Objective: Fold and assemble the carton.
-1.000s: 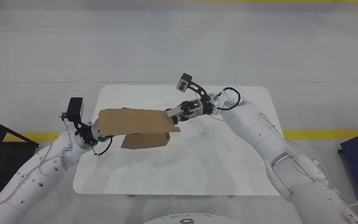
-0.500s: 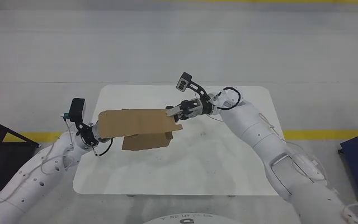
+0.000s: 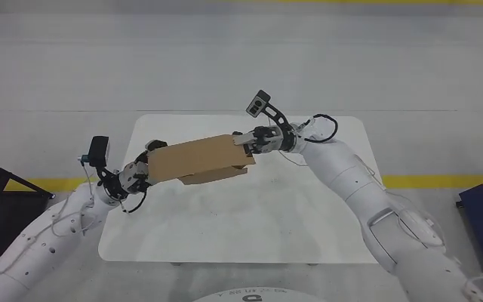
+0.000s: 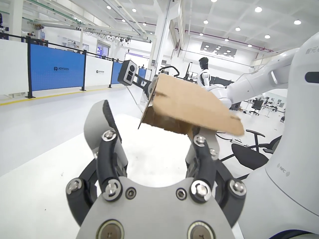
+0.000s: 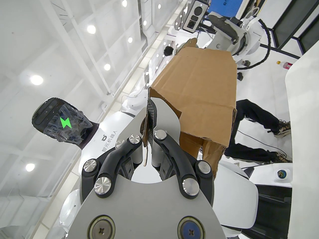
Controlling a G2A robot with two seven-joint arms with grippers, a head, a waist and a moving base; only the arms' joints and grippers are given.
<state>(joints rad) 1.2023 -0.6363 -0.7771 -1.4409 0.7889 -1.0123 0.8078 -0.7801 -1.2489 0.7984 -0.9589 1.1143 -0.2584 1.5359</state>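
**Over the bench: carton spanned between my two end effectors**

Over the white bench (image 3: 302, 219), a little left of centre in the top view, the brown carton (image 3: 200, 157) hangs as a partly opened sleeve. It slants from the lower left towards the upper right of the frame.

My right end effector (image 3: 245, 140) is at the carton's upper-right end. Seen from my right wrist, the right end effector (image 5: 150, 111) is pinched tight on a thin cardboard edge of the carton (image 5: 201, 80), with the board sandwiched between its two pads.

My left end effector (image 3: 145, 167) sits at the lower-left end. Seen from my left wrist, the left end effector (image 4: 153, 125) is spread wide and grips nothing (one finger lies just under the carton's near corner, whether touching I cannot tell; the other stands well clear to the side). The carton (image 4: 187, 103) shows its hollow open end there, above the bench (image 4: 62, 165).
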